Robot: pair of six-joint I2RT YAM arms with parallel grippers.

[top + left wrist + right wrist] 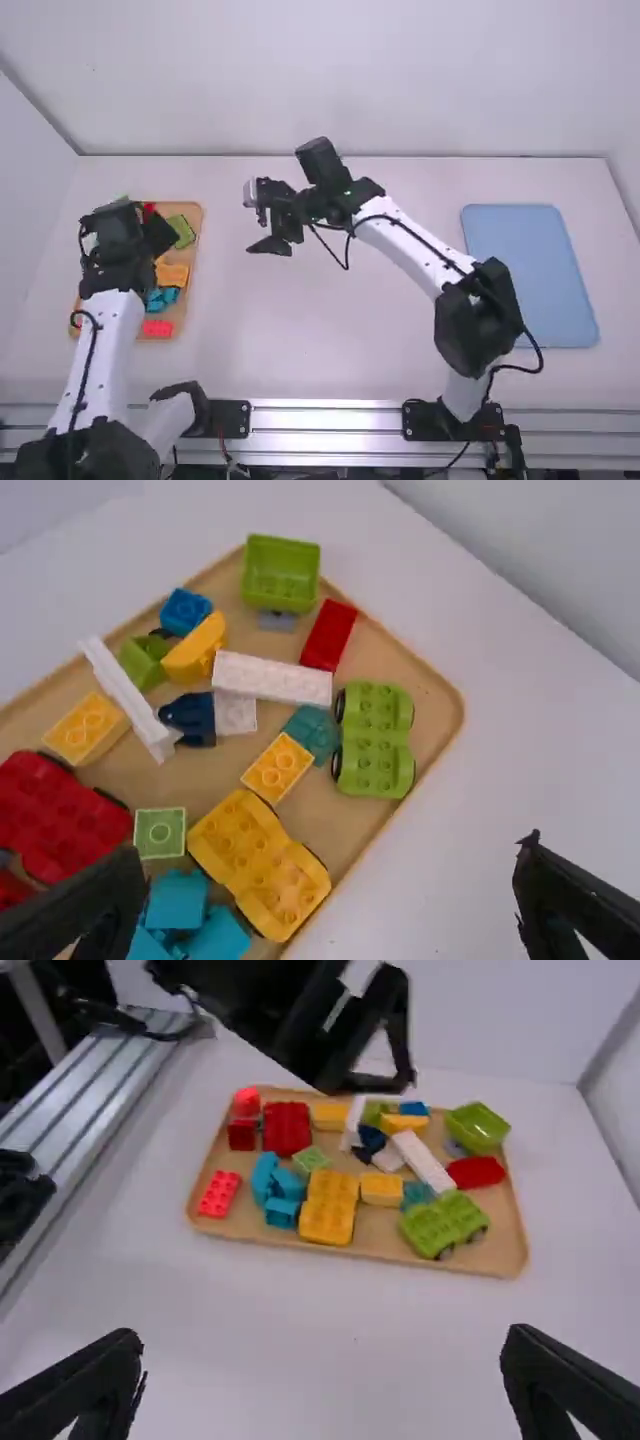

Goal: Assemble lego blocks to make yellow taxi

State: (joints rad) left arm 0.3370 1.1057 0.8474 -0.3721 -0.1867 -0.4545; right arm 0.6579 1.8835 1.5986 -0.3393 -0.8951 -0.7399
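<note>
The left pincer (330, 865) is wide with nothing between its fingers, above the wooden tray (440, 712), whose blocks fill the left and middle of the left wrist view. The right pincer (322, 1345) is also wide and empty; in the high view it hangs over the desk (320, 340) near the middle of the frame.

Below centre in the left wrist view lies the yellow wheeled base (240, 835), likely the taxi's bottom. Its crowding is the main hazard: turquoise blocks (178, 900) sit against its lower left side and a pale green block (160, 832) just beside its upper end, so a descending finger could land on them or drag them along. Its wheels may let it roll if nudged off line.

A yellow brick (277, 768) sits just above it, close to a teal block (311, 732); a loose approach might pinch both. The curved yellow piece (196, 650), upper left, could slip because its sides look uneven.

Pressing bricks down off their studs would tilt the stack, and both arms reaching over the tray together could collide.
</note>
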